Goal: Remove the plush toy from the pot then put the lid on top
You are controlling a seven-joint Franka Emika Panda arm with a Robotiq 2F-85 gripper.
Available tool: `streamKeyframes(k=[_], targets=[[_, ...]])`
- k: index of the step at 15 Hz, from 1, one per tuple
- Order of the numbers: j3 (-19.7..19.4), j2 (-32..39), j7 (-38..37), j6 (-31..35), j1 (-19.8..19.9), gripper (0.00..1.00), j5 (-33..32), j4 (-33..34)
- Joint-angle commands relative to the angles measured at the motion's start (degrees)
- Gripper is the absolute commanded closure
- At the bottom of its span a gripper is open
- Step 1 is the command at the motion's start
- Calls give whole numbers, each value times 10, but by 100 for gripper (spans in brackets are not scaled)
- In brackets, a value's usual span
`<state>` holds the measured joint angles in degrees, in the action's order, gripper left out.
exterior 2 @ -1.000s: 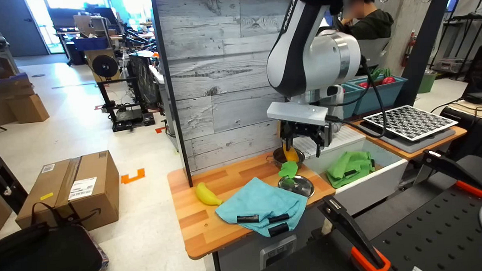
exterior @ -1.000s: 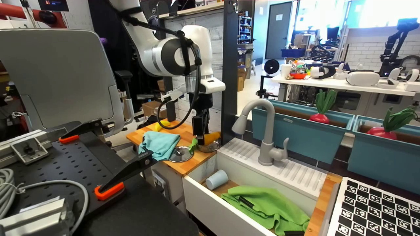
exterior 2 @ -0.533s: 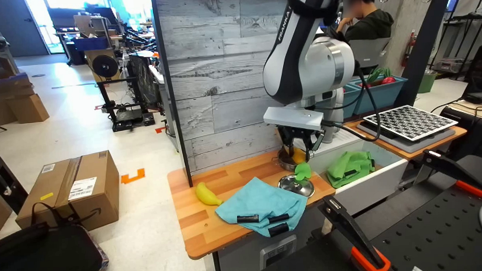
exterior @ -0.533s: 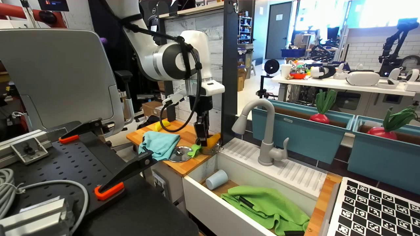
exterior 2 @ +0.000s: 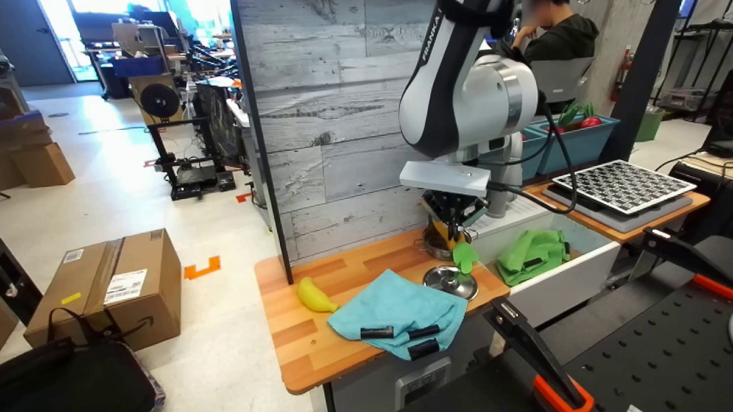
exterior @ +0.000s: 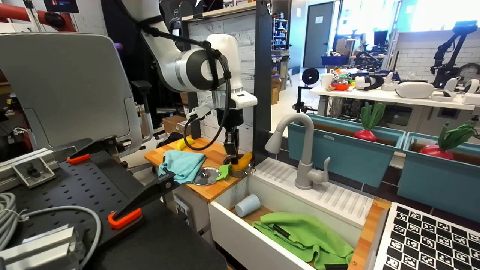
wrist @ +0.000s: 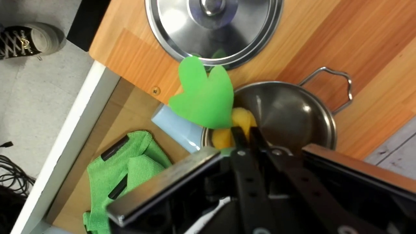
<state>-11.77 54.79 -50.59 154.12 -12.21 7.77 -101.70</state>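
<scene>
The plush toy is an orange carrot (exterior: pixel 243 161) with green felt leaves (wrist: pixel 208 97). It leans in the steel pot (wrist: pixel 289 110), its leafy end sticking out over the rim. My gripper (wrist: pixel 246 131) has its fingers shut on the toy's orange body, which bulges on both sides of them. In an exterior view the gripper (exterior 2: pixel 456 232) points down over the pot (exterior 2: pixel 435 247). The fingers hide part of the toy. The steel lid (wrist: pixel 214 39) lies flat on the wooden counter beside the pot, knob up; the leaves overlap its edge in the wrist view.
A blue cloth (exterior 2: pixel 401 314) and a yellow banana (exterior 2: pixel 313 296) lie on the counter. A wooden panel (exterior 2: pixel 340 140) stands right behind the pot. Beside the counter is a sink with a faucet (exterior: pixel 305 150), a light blue cup (exterior: pixel 247 205) and a green towel (exterior: pixel 303 236).
My gripper came down to the pot and its fingers closed on the plush toy. The toy's leaves swung away from the banana side, and the pot shifted slightly.
</scene>
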Motion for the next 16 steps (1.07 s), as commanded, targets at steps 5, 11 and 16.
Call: streamKeyframes(k=[5, 11, 16], targets=[[8, -43, 37, 23, -1, 99, -9, -53], [7, -158, 75, 64, -18, 99, -11, -188], [71, -206, 144, 115, -3, 99, 3, -253]])
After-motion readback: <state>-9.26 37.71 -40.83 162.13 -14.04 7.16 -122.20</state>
